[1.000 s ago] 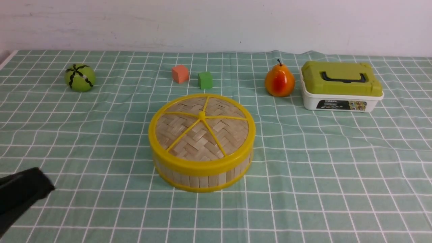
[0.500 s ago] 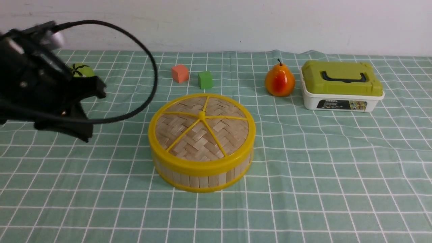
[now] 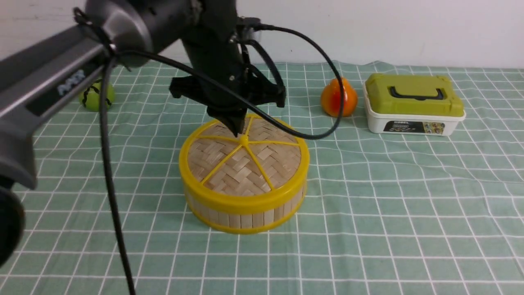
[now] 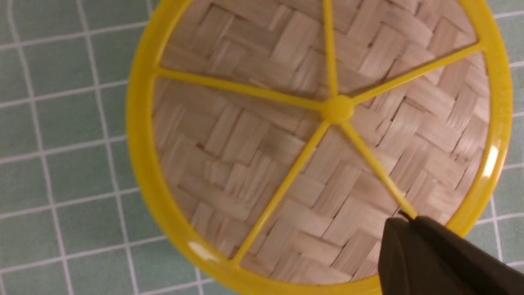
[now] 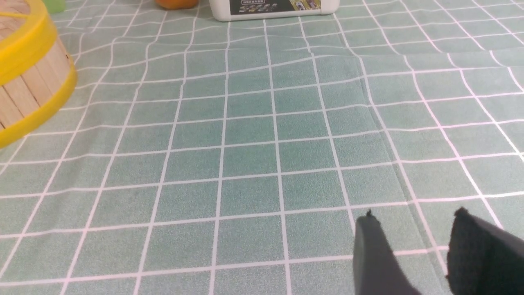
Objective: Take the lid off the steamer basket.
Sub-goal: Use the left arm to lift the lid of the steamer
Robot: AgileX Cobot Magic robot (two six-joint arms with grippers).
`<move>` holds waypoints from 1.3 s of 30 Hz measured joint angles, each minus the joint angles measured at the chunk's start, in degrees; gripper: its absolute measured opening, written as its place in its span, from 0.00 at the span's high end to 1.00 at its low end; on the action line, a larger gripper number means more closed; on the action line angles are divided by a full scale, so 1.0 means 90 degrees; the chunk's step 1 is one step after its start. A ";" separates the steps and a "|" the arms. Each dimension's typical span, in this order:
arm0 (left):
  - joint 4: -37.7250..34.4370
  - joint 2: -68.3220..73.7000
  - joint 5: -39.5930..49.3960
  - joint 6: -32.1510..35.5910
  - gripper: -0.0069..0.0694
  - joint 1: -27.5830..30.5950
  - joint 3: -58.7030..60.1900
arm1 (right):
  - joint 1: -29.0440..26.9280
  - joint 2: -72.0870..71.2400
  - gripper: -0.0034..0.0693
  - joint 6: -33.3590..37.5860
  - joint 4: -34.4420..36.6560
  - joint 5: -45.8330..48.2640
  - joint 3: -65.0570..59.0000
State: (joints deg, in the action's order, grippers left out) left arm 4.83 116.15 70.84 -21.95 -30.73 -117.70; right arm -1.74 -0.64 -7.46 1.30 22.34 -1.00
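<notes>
While the green ball (image 3: 97, 96) sits idle far out on the left of the table (image 3: 409, 213), the left arm stretches in from that side and holds the left end effector (image 3: 236, 129) right over the lid (image 3: 245, 168)! Its jaws are pressed together, gripping nothing, and the tip points down close beside the centre knob (image 3: 244, 140). Whether it touches the weave, I cannot tell. My read is that it lines up there because the knob is the one raised handhold, and the jaws must part before they can pinch it. The lid sits flush on the steamer basket (image 3: 245, 217) at mid-table, its yellow rim seated all round, so nothing is lifted yet. Further right, the pear (image 3: 333, 100) and the white box (image 3: 413, 123) stand well apart from the action. And the right end effector (image 5: 415, 213) hovers low over bare cloth, jaws apart and empty, seemingly parked clear to give the left arm room.
</notes>
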 joint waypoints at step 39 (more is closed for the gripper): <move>0.0865 0.1207 -0.0853 -0.0686 0.51 -0.0021 -0.0245 | 0.0000 0.0000 0.62 0.0000 0.0000 0.0000 0.0000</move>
State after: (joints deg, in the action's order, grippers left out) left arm 12.61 127.01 63.17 -28.12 -30.92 -119.90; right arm -1.74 -0.64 -7.46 1.30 22.34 -1.00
